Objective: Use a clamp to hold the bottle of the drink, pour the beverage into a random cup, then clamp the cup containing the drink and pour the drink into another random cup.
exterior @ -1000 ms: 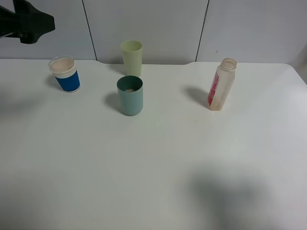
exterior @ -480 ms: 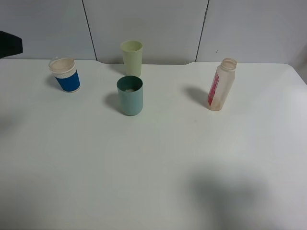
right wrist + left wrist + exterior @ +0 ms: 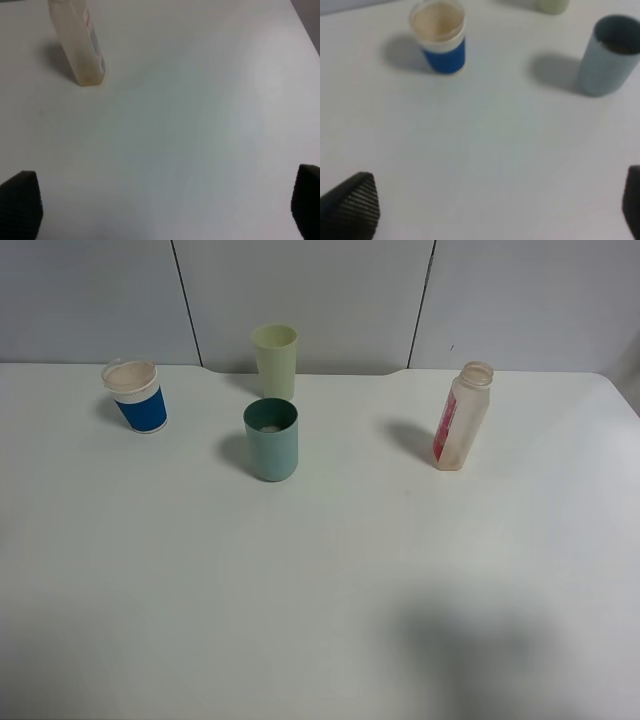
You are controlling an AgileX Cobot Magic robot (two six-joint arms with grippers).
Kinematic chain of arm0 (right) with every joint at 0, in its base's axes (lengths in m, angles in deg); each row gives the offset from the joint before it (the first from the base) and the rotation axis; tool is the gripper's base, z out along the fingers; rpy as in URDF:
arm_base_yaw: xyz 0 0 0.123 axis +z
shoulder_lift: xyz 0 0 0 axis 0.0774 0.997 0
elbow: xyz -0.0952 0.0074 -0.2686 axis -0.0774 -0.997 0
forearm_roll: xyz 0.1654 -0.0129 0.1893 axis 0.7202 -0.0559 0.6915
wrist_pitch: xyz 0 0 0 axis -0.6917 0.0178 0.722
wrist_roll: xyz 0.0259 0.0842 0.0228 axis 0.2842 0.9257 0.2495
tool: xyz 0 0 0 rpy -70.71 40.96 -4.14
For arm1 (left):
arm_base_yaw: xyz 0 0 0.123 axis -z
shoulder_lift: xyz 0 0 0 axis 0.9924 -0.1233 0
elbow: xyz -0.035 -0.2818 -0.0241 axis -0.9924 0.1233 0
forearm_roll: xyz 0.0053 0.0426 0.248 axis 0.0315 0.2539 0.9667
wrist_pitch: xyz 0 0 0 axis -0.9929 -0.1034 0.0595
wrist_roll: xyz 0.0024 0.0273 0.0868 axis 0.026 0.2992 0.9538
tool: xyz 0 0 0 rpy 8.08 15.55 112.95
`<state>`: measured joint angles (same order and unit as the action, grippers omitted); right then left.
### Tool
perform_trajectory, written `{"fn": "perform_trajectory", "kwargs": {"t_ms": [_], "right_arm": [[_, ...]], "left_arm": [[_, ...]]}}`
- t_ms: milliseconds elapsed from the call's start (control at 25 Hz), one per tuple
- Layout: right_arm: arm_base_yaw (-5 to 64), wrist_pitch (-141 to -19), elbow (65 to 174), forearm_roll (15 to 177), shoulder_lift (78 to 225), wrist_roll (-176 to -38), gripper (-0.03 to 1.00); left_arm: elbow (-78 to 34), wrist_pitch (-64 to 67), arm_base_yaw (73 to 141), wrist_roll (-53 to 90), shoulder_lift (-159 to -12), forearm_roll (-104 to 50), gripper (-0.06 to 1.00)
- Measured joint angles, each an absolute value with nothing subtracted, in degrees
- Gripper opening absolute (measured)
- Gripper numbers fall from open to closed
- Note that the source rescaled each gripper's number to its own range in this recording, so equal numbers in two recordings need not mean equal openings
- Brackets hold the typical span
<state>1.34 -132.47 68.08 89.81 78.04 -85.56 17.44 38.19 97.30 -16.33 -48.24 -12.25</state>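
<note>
- The white table (image 3: pixel 330 580) fills most of the high view, with a grey panelled wall (image 3: pixel 330 290) across the top of the frame.
- The bottle of the drink (image 3: pixel 461 416) stands at the right of the high view, tallest of the things: translucent pale peach, squarish body, wide round open neck, a pink-red label down one side. It leans slightly and looks nearly empty. My right wrist view has it in the upper left of the frame.
- The pale yellow-green tumbler (image 3: pixel 274 360) stands upright at top centre of the high view, near the wall, just behind the teal one.
- The teal tumbler (image 3: pixel 271 439) sits left of centre in the high view: smooth straight sides, darker green inside, a small pale patch at its bottom. My left wrist view has it at the upper right.
- The blue-and-white cup (image 3: pixel 137 396) is in the upper left of the high view: blue lower body, white ribbed band, tan inside. It stands well apart from the bottle.
- My left pincer (image 3: pixel 495 210) is released, its dark tips wide apart at the bottom corners of the left wrist view, grasping nothing.
- My right pincer (image 3: pixel 165 210) is likewise released and empty, its tips at the bottom corners of the right wrist view.
</note>
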Motion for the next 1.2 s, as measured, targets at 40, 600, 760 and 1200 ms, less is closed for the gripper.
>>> {"fn": "perform_trajectory", "kwargs": {"t_ms": [40,600,760,1200], "right_arm": [[1.3,-132.5,68.1,89.8,78.0,-85.6,1.00],[1.3,-132.5,68.1,89.8,78.0,-85.6,1.00],[1.3,-132.5,68.1,89.8,78.0,-85.6,1.00],[1.3,-132.5,68.1,89.8,78.0,-85.6,1.00]], "left_arm": [[17.4,40.1,97.3,-16.6,-47.2,-12.0,1.00],[22.1,58.3,97.3,-20.6,-31.9,-9.1,1.00],[26.1,57.0,97.3,-20.9,-29.0,-9.3,1.00],[28.0,57.4,97.3,-21.2,-22.7,-9.4,1.00]]}}
